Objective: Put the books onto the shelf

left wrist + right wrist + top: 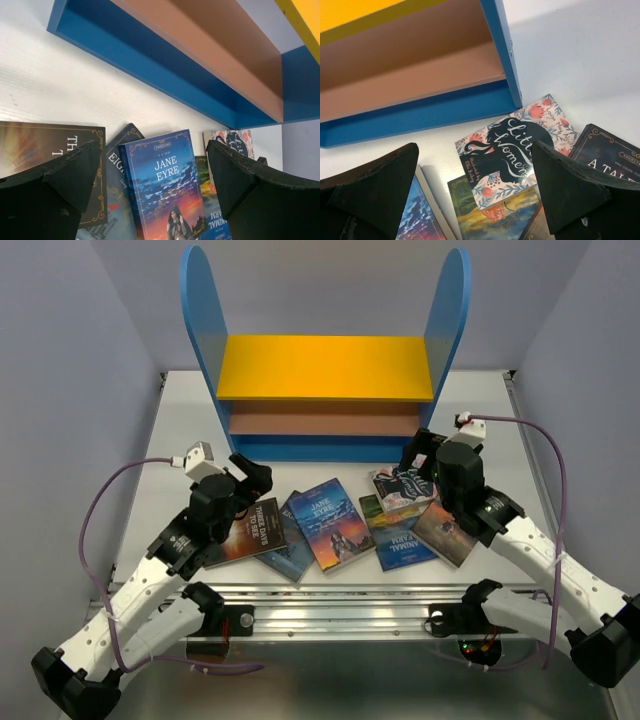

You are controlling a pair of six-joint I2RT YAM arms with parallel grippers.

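The blue-sided wooden shelf with a yellow upper board (325,368) stands at the far middle of the white table (175,430), open side facing the near edge. Thin paperbacks lie flat on the table in front of it in a loose, overlapping row. Leftmost is the brown paperback (255,530). Just right of it lies the dark blue paperback (285,552), partly beneath the blue "Jane Eyre" paperback (335,523) at the centre. Right of centre lies the teal "Animal Farm" paperback (405,542). Behind it, nearest the shelf's right end, the pink floral "Little Women" paperback (403,485) rests on the "Animal Farm" paperback. The dark "A Tale" paperback (447,530) lies farthest right, just beside "Animal Farm".
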